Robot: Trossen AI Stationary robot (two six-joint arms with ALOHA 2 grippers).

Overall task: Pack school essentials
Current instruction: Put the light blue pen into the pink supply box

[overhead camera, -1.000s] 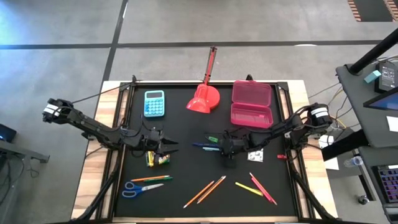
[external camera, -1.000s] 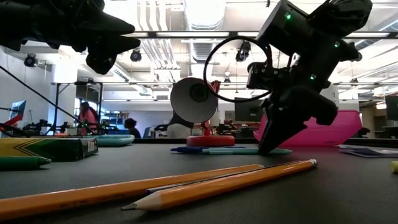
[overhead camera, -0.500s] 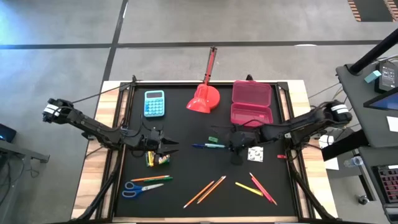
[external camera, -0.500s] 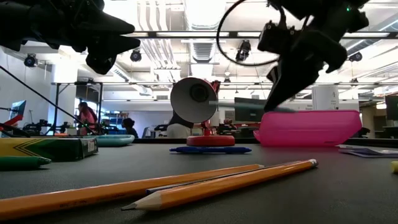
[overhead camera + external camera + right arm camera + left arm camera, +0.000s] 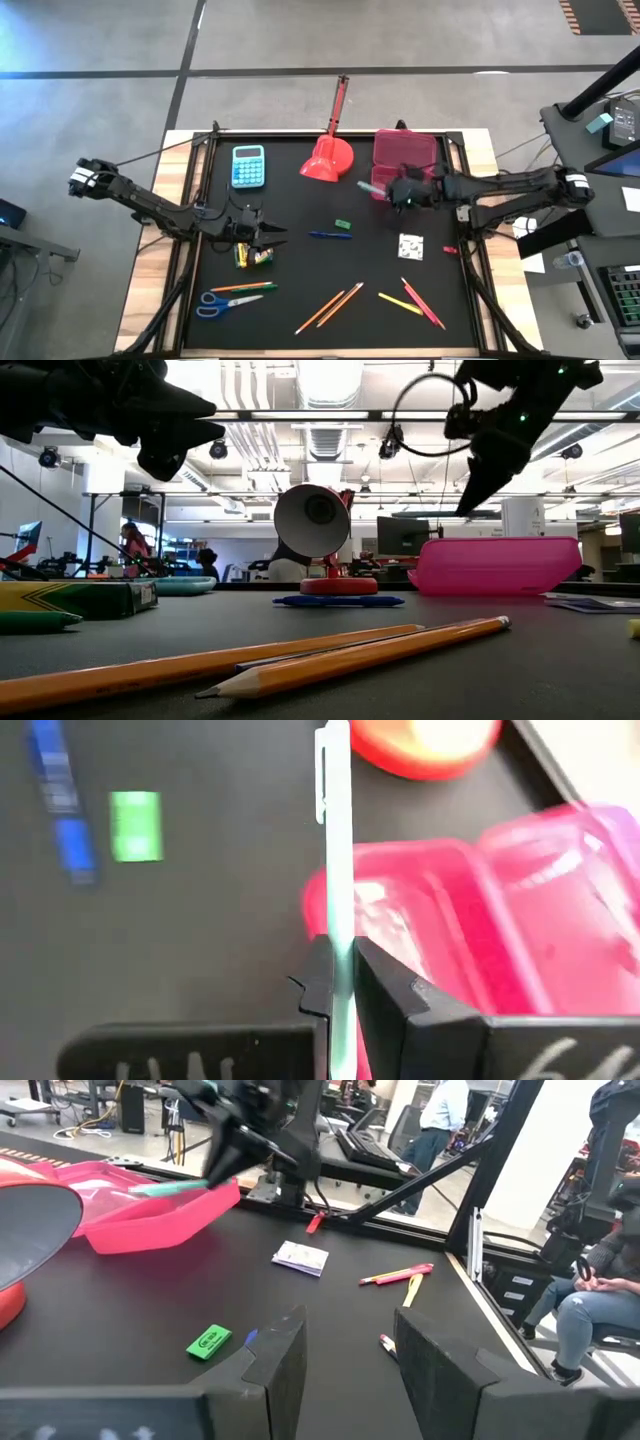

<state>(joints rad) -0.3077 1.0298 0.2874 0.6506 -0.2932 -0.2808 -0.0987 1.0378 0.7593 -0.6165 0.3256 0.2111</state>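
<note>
My right gripper (image 5: 396,192) is shut on a pale teal pen (image 5: 370,187), held above the near left corner of the open pink case (image 5: 405,165). On the mat lie a blue pen (image 5: 330,235), a green piece (image 5: 343,223), a white speckled square (image 5: 410,246), orange pencils (image 5: 330,308), yellow and red pencils (image 5: 412,302) and blue-handled scissors (image 5: 225,302). My left gripper (image 5: 268,233) hangs open left of centre, just above the crayon box (image 5: 254,257), with nothing between its fingers (image 5: 290,1365). My right gripper pinches the pen's barrel (image 5: 338,955) between its two fingers, back from the clip end (image 5: 324,770). The fingers slant down from the table's right side. The pen sticks out past the fingertips toward the table's left, lifted clear of the mat and the case.
A light-blue calculator (image 5: 248,166) lies at the far left and a red desk lamp (image 5: 328,155) at the far middle, next to the pink case. People sit in the room beyond the table (image 5: 600,1290).
My right gripper has risen from the middle of the mat and gone toward the far right, over the pink case's near left corner, tipping less steeply. It has carried the teal pen up clear of the mat; the blue pen has stayed lying there.
</note>
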